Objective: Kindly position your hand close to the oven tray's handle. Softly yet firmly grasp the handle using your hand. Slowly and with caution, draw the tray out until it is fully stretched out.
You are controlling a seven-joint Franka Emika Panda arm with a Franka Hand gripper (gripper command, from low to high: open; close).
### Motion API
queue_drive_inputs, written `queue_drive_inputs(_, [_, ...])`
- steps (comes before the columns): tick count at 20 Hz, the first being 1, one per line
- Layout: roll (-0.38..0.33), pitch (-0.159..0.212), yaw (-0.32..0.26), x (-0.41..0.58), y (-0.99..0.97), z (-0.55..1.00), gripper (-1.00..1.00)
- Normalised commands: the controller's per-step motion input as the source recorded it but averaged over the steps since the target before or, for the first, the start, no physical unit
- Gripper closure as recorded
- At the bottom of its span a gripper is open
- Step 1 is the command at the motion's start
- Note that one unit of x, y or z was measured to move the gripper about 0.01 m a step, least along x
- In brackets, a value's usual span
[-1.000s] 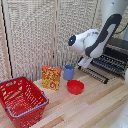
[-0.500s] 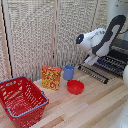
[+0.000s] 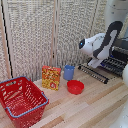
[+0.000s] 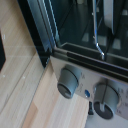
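The oven's glass door was folded down open, sticking out toward the exterior view's left as a long narrow panel of dark and silver bars just above the table (image 3: pixel 95 107). Its handle (image 3: pixel 92 74) ran along the outer long edge. The hand (image 3: pixel 94 62) sat right at the door, at the panel's oven-side end, under the white and black arm (image 3: pixel 102 42). The jaws were wide open, but we couldn't tell whether the fingers touched the door: too small and blurred there, and the wrist view showed no fingers.

The wrist view gave us the oven front close up: dark glass door (image 4: pixel 85 22), silver trim panel with two grey round knobs (image 4: pixel 68 82), wood beneath. There was a small blue mark between the knobs, no readable text.

Containers, placed relative to the open door:
- Red bowl (image 3: pixel 75 87) near the door's outer end, on the side nearer the camera; nothing seen in it.
- Blue cup (image 3: pixel 69 72) just beyond the door's outer end, toward the exterior view's left; contents couldn't be seen.
- Orange-yellow box (image 3: pixel 51 77) beside the cup, farther from the door; printed front, writing illegible.
- Red basket (image 3: pixel 22 100) with blue rim trim, well apart from the door at the exterior view's lower left; looked empty.
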Motion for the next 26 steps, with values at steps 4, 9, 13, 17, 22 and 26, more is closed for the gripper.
queue_drive_inputs(4, [0.016,-0.048,-0.046,0.0,-0.63,0.12,-1.0])
queue_drive_inputs(9, [0.045,-0.002,-0.002,0.045,-0.42,0.01,-1.0])
queue_drive_inputs(13, [0.039,0.008,0.002,0.021,-0.25,0.0,1.0])
queue_drive_inputs(17, [0.0,-0.005,0.0,-0.014,-0.14,0.0,1.0])
queue_drive_inputs(22, [0.0,-0.028,0.0,-0.137,-0.2,0.09,1.0])
queue_drive_inputs(26, [-0.003,-0.002,0.0,-0.234,-0.13,0.07,1.0])
